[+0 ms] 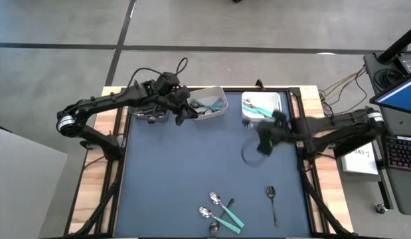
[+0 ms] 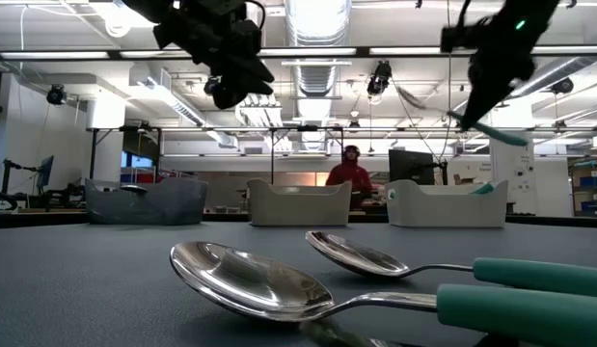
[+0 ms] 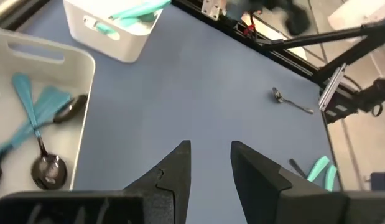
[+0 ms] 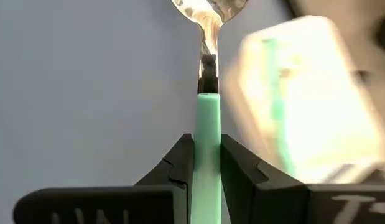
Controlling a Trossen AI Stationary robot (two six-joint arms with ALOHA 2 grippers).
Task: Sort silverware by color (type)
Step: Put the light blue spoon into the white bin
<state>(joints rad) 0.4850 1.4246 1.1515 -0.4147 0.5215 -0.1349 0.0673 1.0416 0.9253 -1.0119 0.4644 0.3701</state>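
Observation:
My right gripper (image 4: 208, 168) hangs above the mat near the right white bin (image 1: 279, 101), shut on a teal-handled spoon (image 4: 208, 118); the spoon's shiny bowl (image 4: 208, 9) points away from the wrist. My left gripper (image 3: 211, 165) stands open and empty in the air beside the middle white bin (image 1: 218, 109), which holds teal-handled pieces and a dark spoon (image 3: 46, 168). Two teal-handled spoons (image 1: 222, 207) lie flat on the mat near the front edge. A plain metal spoon (image 1: 272, 199) lies to their right. My right gripper pinches the spoon's teal handle (image 4: 208, 134) between its two fingers, which lie along the handle. The metal neck and bowl stick out past the fingertips. The spoon is lifted clear of the mat, as the low view shows (image 2: 496, 132).
A dark grey bin (image 2: 144, 200) stands at the far left, partly under my left arm. The blue mat (image 1: 185, 166) is bare in its middle. Black frame rails (image 1: 301, 153) run along the mat's sides. A person (image 2: 351, 173) is far behind the table.

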